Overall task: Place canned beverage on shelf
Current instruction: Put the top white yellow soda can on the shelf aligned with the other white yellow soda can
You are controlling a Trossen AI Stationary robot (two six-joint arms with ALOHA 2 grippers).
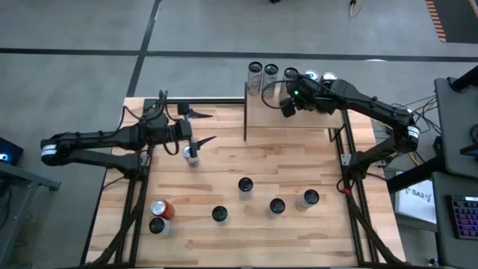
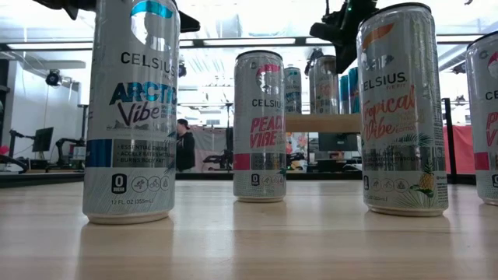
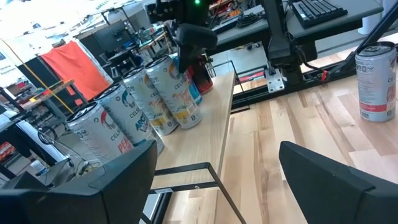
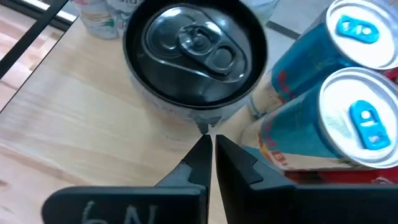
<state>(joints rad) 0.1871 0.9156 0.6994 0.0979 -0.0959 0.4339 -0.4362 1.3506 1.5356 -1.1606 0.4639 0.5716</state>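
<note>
High view is showing a plank surface (image 1: 299, 232) carrying loose cans, with two dark arms reaching in from either side.

Shelf (image 1: 287, 123): small light-wood board on thin black posts, sitting at the far edge of the surface. A row of cans (image 1: 263, 72) is standing along its back edge; in the left wrist view the same row (image 3: 149, 106) is lining the board's rim.

Right gripper (image 1: 287, 107): hanging over the shelf beside that row, fingers pressed together and pinching nothing. In the right wrist view its closed tips (image 4: 210, 144) are pointing at the base of a black-topped can (image 4: 196, 53) standing on the board, with two blue-tabbed cans (image 4: 351, 74) just beside it.

Left gripper (image 1: 200, 127): hovering over the surface's left part, near the shelf's left post, fingers spread wide. One can (image 1: 193, 155) is standing just beneath it; the fingers are not touching it.

Remaining stock on the surface: four dark-topped cans (image 1: 246, 185) well apart across the near middle, plus a red can (image 1: 162, 208) standing at the near left corner, touching another upright one.
</note>
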